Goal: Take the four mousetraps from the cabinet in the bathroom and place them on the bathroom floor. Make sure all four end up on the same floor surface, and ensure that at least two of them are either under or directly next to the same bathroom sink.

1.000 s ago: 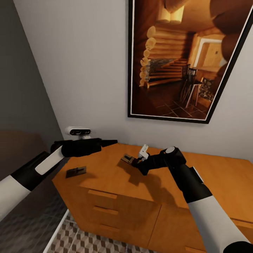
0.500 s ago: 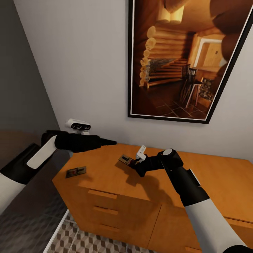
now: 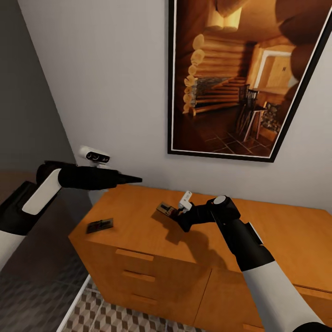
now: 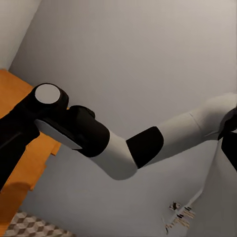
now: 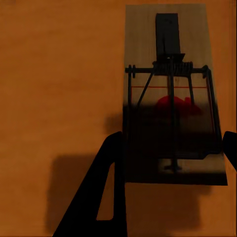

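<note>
The right gripper [image 3: 174,215] grips a mousetrap [image 5: 170,98] by its near end, lifted slightly above the cabinet [image 3: 138,216]. The left gripper [image 3: 131,179], fingers apparently together, has swung up and away from the second mousetrap [image 3: 100,226], leaving it unclaimed.

Two mousetraps show on top of the orange-brown cabinet [image 3: 152,258]. One mousetrap [image 3: 100,226] lies flat near the top's left front corner, dark wire on a tan board. The second mousetrap [image 5: 173,98], with a red mark under its wire, sits between the right gripper's [image 5: 170,158] black fingers [image 5: 111,168], further back.
</note>
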